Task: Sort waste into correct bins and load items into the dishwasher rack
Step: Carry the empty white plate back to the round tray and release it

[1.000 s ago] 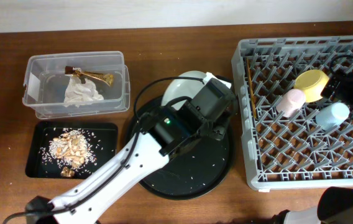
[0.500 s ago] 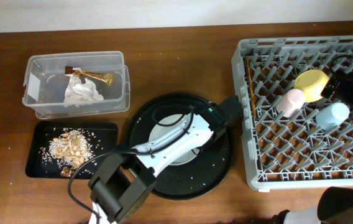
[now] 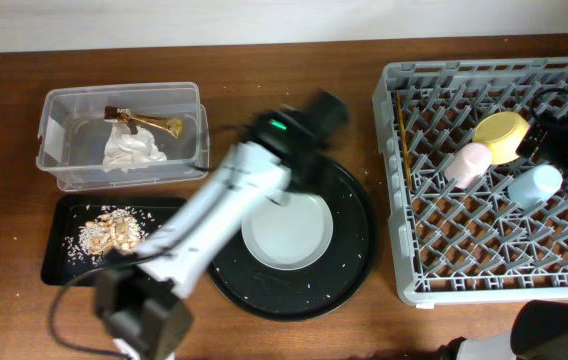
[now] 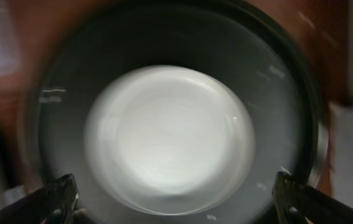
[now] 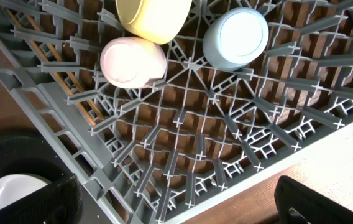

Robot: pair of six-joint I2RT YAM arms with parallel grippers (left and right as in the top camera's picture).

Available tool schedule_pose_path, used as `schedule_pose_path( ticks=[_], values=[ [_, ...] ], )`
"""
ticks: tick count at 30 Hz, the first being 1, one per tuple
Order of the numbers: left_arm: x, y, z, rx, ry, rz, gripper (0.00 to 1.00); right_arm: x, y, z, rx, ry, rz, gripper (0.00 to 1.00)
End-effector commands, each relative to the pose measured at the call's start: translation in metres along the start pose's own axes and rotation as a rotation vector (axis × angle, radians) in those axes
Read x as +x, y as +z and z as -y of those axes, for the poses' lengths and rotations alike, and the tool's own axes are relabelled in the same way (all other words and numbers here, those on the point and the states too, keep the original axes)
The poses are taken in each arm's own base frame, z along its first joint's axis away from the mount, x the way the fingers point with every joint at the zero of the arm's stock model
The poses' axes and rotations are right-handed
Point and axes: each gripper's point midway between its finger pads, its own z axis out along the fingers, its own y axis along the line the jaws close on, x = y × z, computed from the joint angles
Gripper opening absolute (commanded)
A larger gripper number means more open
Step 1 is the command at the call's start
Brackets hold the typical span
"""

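Left gripper (image 4: 176, 202), jaws spread wide, hovers over the grey plate (image 4: 167, 130) on the round black tray (image 4: 276, 81), dishwasher rack (image 3: 484, 250) alongside

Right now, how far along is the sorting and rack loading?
Done: tissue and wrapper sit in the clear tub, food scraps in the rectangular black tray; bowl, pink cup, blue cup and chopsticks are in the rack. In hand: the left claw hangs open above the plate, holding nothing. Left: that plate, lying on the round black tray, needs racking.
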Motion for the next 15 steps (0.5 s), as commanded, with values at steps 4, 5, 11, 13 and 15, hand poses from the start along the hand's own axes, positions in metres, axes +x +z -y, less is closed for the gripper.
schedule_pose_path(
  ticks=[4,5,11,13,15],
  values=[
    [-0.018,-0.02,-0.203,-0.198,-0.463,-0.044,0.99,0.0,0.001,0.001,-0.001,0.003,-0.002,0.98],
    [-0.012,-0.02,-0.22,-0.215,-0.507,-0.067,0.99,0.0,0.001,0.0,-0.001,0.003,-0.002,0.98],
    [0.011,-0.026,-0.31,-0.273,-0.751,-0.097,0.99,0.0,0.001,0.001,-0.001,0.003,-0.002,0.98],
    [0.014,-0.027,-0.32,-0.28,-0.78,-0.098,0.99,0.0,0.001,0.001,-0.001,0.003,-0.002,0.98],
    [0.015,-0.028,-0.323,-0.281,-0.789,-0.099,0.99,0.0,0.002,0.001,-0.001,0.003,-0.002,0.98]
  ],
)
